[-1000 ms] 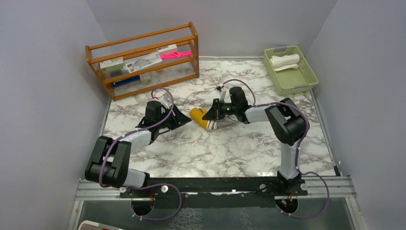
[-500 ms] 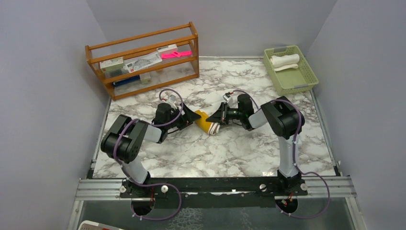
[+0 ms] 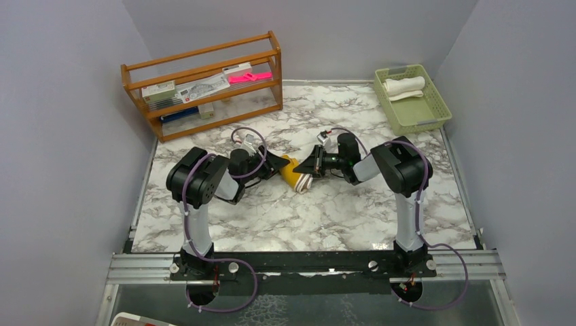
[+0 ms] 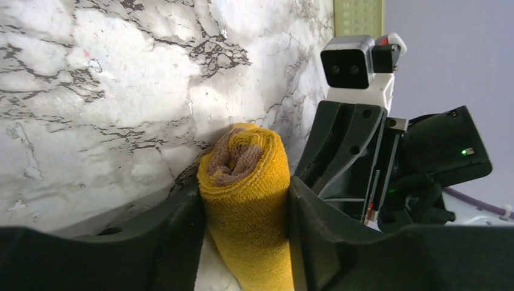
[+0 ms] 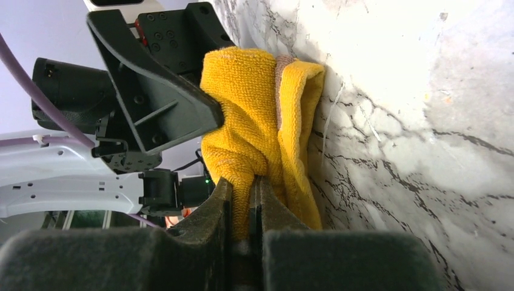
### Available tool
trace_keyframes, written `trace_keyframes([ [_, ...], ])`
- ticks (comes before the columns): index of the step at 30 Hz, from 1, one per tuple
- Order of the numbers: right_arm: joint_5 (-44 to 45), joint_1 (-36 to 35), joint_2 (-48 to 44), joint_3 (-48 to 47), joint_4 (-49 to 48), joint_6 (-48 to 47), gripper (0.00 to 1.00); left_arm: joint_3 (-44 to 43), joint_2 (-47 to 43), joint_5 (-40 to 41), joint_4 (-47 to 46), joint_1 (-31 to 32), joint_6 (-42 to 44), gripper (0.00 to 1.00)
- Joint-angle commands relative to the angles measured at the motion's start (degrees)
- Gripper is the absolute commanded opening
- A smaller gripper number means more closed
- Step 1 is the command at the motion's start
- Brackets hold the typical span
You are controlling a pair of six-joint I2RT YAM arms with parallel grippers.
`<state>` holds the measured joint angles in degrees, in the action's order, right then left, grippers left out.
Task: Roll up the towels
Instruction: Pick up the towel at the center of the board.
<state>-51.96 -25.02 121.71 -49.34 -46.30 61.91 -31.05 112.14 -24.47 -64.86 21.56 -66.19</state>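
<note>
Across the top view, you had the marble table (image 3: 339,210) carrying a wooden rack (image 3: 204,88) at upper left and a pale green basket (image 3: 435,103) at upper right, with the cream-white towel (image 3: 403,86) rolled in the basket's far end. At centre frame, the mustard-yellow towel (image 3: 295,174) lay rolled on the marble between both arms. Your left gripper (image 3: 280,164) straddled one end of the roll, both fingers (image 4: 176,242) pressed against it. Your right gripper (image 3: 303,168) was clenched on a fold near the middle of the roll.
</note>
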Motion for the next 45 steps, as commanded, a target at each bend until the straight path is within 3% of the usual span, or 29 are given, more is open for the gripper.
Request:
trace_keyframes([
  [1, -1.18, -0.38, -0.74, -1.29, 5.4, -3.73, 0.01, -0.44, 3.12, 0.31, -0.53, 1.89, 0.15, 0.44],
  [8, -2.84, -0.54, -2.0, -3.86, 7.9, -8.84, 0.02, -5.32, 4.83, -0.43, -0.66, 3.15, 2.01, 0.23],
  [11, -3.58, -0.52, -3.92, -3.44, 6.7, -10.67, 0.39, -7.42, 2.73, -1.08, 0.32, 3.01, 3.33, 0.13],
  [13, 0.62, -0.47, -8.53, -2.18, 7.62, -14.68, 0.54, -9.16, 0.26, -2.14, 3.22, 2.81, 5.78, 0.03],
  [17, 9.2, -0.44, -20.18, -2.35, 15.17, -28.35, 0.87, -13.06, -5.79, -5.46, 11.28, 2.09, 14.37, 0.01],
  [22, 16.41, -0.34, -26.05, -0.71, 12.28, -35.25, 0.9, -16.39, -12.28, -10.76, 15.94, 1.03, 24.06, 0.0],
  [30, 15.5, 1.02, -27.24, 1.21, 2.2, -34.32, 0.95, -21.26, -18.01, -17.58, 17.58, 0.49, 26.62, 0.0],
  [41, 10.83, 4.93, -28.76, 6.21, -8.46, -30.81, 1.0, -24.02, -23.74, -18.18, 23.57, 0.42, 30.86, 0.0],
  [45, 0.64, 5.1, -24.8, 4.75, -18.04, -25.36, 1.0, -25.05, -24.22, -20.41, 23.73, 0.42, 30.6, 0.0],
])
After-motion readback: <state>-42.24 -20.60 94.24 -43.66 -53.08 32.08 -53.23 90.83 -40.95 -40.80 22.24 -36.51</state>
